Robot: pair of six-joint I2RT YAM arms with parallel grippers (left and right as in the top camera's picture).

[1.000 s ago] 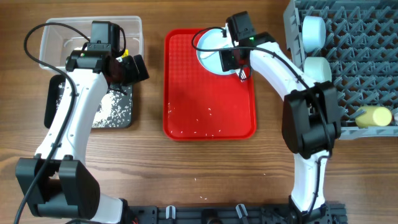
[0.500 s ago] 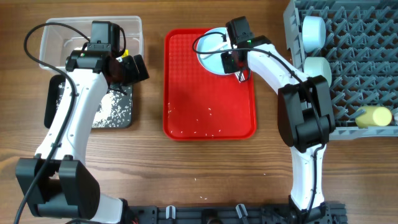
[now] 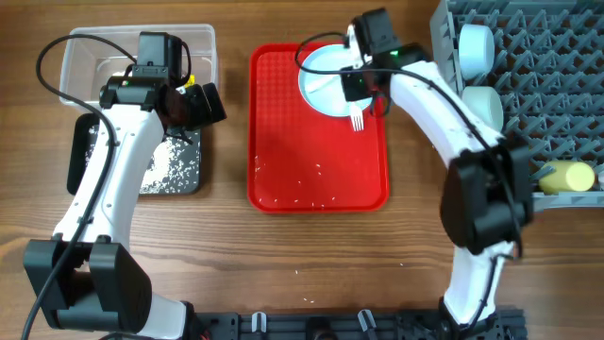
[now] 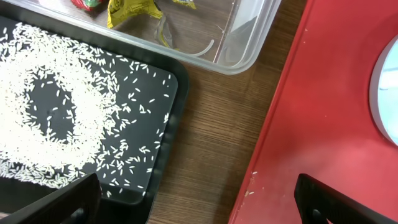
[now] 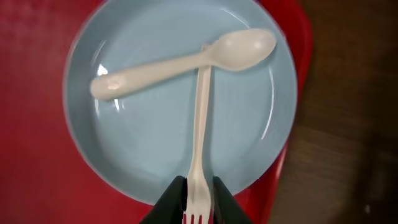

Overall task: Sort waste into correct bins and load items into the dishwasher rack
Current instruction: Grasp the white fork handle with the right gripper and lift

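My right gripper (image 3: 360,100) (image 5: 199,200) is slightly open above the tine end of a white plastic fork (image 5: 200,124) (image 3: 356,119). The fork's handle reaches over a pale blue plate (image 5: 155,124) (image 3: 321,83) and touches a white spoon (image 5: 180,59) lying across it. The plate sits at the back of the red tray (image 3: 311,142). My left gripper (image 3: 202,102) (image 4: 199,205) is open and empty, between the black bin (image 4: 158,118) (image 3: 179,175) holding rice grains (image 4: 37,112) and the tray. The clear bin (image 4: 249,43) (image 3: 203,42) holds a yellow wrapper (image 4: 130,9) and a red one (image 4: 87,3).
The grey dishwasher rack (image 3: 547,57) stands at the right with a white cup (image 3: 475,47), a pale bowl (image 3: 481,104) and a yellow cup (image 3: 566,177). Loose rice grains (image 3: 302,184) lie on the tray's front part and on the table (image 3: 302,274).
My right gripper has risen and shifted slightly back, and the fork's tines now show beyond the plate rim. The left arm has not moved.
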